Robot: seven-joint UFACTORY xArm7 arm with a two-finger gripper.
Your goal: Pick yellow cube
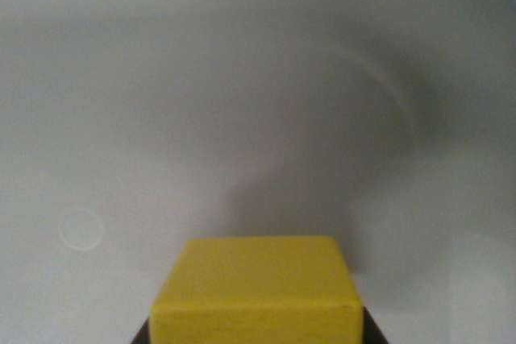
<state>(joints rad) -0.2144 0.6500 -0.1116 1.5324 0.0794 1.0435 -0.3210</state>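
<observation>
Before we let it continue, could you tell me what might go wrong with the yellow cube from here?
Only the dark edges of the hand show beside the yellow cube, so grip depth cannot be checked; a shallow hold might slip. The cube fills the bottom centre of the wrist view, hiding whatever lies under it on the grey surface.

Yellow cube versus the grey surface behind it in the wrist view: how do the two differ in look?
The yellow wooden-looking cube is bright and saturated; the pale grey surface is dull and colourless. The cube has crisp edges with a top and a front face showing; the surface is flat and blurred, marked by a dark shadow and a faint ring. The cube sits low at the frame's bottom edge; the surface fills the rest. Both look matte.
</observation>
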